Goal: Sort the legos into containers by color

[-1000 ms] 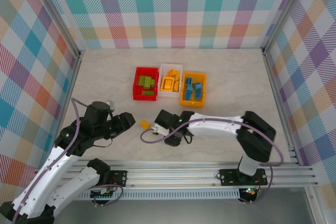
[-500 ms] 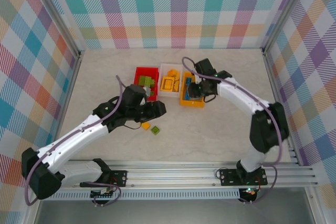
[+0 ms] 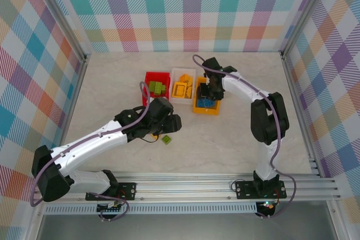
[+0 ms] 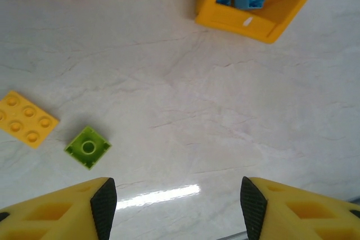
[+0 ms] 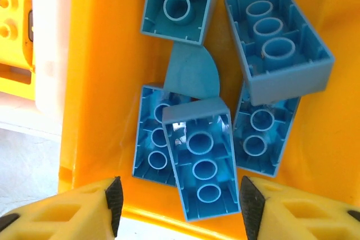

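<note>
Above the orange-yellow bin (image 3: 205,111), right gripper (image 5: 180,200), jaws apart, grasping nothing. Just below it, blue legos (image 5: 199,161) heaped in that bin, mostly hollow side up, one long brick tilted across two others, between the fingertips yet touching neither. Well above the marble table (image 4: 225,116), left gripper (image 4: 178,206), likewise released and empty. On the table, toward the left of that wrist view, a small lime green lego (image 4: 87,147), hollow side up, and near it, apart, a yellow lego (image 4: 22,119) with six studs up. From the top, green legos (image 3: 157,88) in the red bin (image 3: 157,73), orange-yellow legos (image 3: 181,89) in the white bin (image 3: 183,70), the three bins side by side in a row.
</note>
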Available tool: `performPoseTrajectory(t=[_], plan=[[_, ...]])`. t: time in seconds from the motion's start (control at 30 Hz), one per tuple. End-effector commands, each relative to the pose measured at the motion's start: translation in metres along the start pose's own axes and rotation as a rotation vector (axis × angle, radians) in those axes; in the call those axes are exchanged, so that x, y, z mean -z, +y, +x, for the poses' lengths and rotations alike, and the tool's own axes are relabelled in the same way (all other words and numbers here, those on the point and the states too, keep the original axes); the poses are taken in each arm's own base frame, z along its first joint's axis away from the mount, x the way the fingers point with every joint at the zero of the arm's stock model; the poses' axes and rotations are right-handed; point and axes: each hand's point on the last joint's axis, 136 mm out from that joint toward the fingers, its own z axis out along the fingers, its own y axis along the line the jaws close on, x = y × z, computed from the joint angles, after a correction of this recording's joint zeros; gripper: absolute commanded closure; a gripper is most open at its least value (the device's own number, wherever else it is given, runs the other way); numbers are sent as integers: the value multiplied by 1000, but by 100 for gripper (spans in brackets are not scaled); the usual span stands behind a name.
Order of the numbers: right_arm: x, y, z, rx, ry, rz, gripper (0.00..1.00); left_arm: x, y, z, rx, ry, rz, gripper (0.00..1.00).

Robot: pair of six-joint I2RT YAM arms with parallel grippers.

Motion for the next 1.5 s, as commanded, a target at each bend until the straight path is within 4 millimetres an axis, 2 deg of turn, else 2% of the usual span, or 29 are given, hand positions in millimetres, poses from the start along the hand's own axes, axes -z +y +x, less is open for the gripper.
performPoseTrajectory(t=[0.0, 0.1, 0.17, 0.23, 0.3, 0.43, 0.57, 0.67, 0.77, 0.93, 1.23, 1.33, 1.47], plan=[[44, 9, -10, 15, -91, -36, 38, -14, 21, 17, -116, 48, -95, 36], [78, 12, -9, 29, -152, -57, 38, -29, 30, 27, -244, 114, -140, 35], [104, 19, 0, 59, -205, -84, 38, -41, 32, 37, -343, 176, -151, 34], [128, 29, 18, 107, -258, -135, 37, -55, 36, 47, -422, 250, -170, 33], [139, 36, 44, 136, -278, -191, 36, -65, 38, 51, -490, 297, -186, 33], [152, 44, 107, 141, -290, -308, 33, -80, 42, 55, -648, 369, -199, 32], [156, 39, 161, 108, -263, -375, 33, -93, 55, 57, -733, 445, -244, 32], [160, 37, 187, 90, -242, -421, 32, -101, 63, 54, -750, 450, -262, 32], [162, 36, 205, 77, -212, -454, 32, -105, 71, 49, -752, 446, -291, 32], [170, 33, 218, 70, -195, -482, 31, -107, 72, 46, -752, 428, -292, 32], [176, 32, 220, 64, -198, -488, 31, -119, 86, 60, -735, 483, -302, 35], [174, 33, 221, 65, -194, -492, 31, -122, 88, 61, -735, 489, -308, 39], [175, 34, 220, 66, -194, -497, 32, -127, 87, 64, -724, 499, -301, 51]])
